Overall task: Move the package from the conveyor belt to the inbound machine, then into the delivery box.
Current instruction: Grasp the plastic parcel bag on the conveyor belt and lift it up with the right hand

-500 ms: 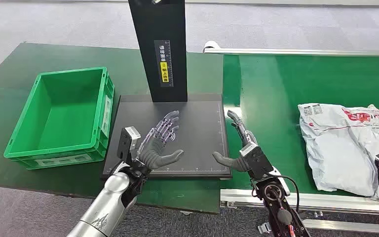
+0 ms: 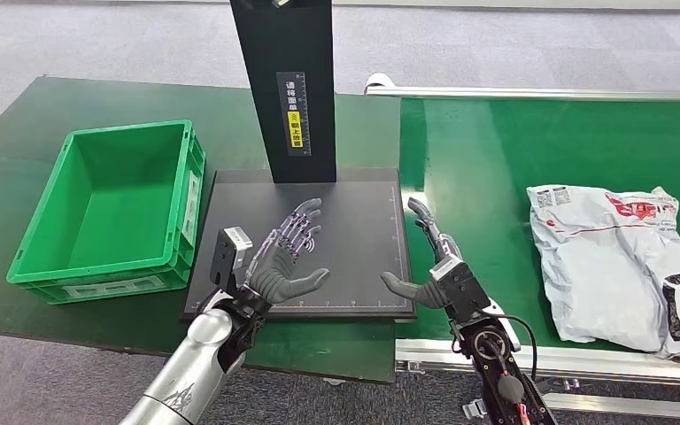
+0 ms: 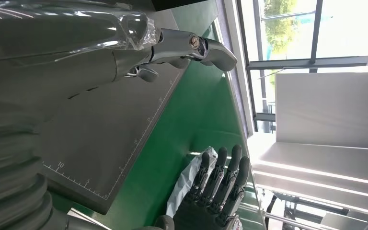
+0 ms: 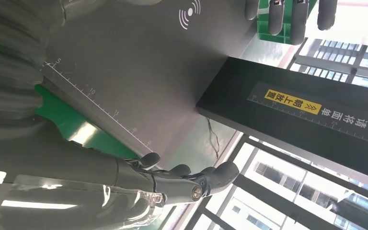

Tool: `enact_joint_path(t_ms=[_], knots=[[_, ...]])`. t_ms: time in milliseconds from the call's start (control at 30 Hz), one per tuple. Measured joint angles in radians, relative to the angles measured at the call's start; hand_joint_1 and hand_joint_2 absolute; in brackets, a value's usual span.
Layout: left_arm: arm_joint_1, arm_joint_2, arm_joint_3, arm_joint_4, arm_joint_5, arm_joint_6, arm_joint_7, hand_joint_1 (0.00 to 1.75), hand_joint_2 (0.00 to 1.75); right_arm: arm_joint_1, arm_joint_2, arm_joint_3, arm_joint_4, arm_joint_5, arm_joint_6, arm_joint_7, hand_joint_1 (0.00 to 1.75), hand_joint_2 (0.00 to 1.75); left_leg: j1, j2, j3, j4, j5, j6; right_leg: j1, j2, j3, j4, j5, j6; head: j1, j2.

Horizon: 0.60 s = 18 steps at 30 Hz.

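Both the left hand (image 2: pixel 285 257) and right hand (image 2: pixel 434 266) hover spread and empty, the left over the scanner plate (image 2: pixel 354 221) and the right mostly over the belt just right of it, lower centre. They probably wait because the package (image 2: pixel 615 266) lies far right on the conveyor belt (image 2: pixel 496 159).

My left hand (image 2: pixel 285 258) was raised in front of me, palm turned toward the right, fingers (image 2: pixel 299 223) spread and stretched toward the far side, thumb pointing right; it held nothing. My silver left forearm (image 2: pixel 190 367) rose from the near left. My right hand (image 2: pixel 434 266) faced it, palm turned left, fingers (image 2: pixel 422 215) straight and pointing far, thumb reaching left toward the other hand; it too was empty. The two hands stood apart, palms facing. My right wrist (image 2: pixel 487 341) came up from the near edge.
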Motion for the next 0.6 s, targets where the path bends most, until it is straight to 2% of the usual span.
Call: enact_joint_path(t_ms=[367,600], knots=[[0.001,0.004,0.0,-0.001,0.0,0.011,0.0,0.0,1.75,0.001,-0.03,-0.053,-0.013,0.144,-0.158,0.073,0.0,1.75,0.0,0.0,0.0,0.0,0.0,0.0,0.0,0.0,0.0,0.0,0.0,0.0,0.0,0.0],[0.021,0.013,0.006,-0.019,-0.001,0.034,0.0,0.0,1.75,0.003,-0.081,-0.173,-0.01,0.28,-0.34,0.166,0.0,1.75,0.0,-0.001,0.0,0.0,0.0,0.0,0.0,0.0,0.0,0.0,0.0,0.0,0.0,0.0]])
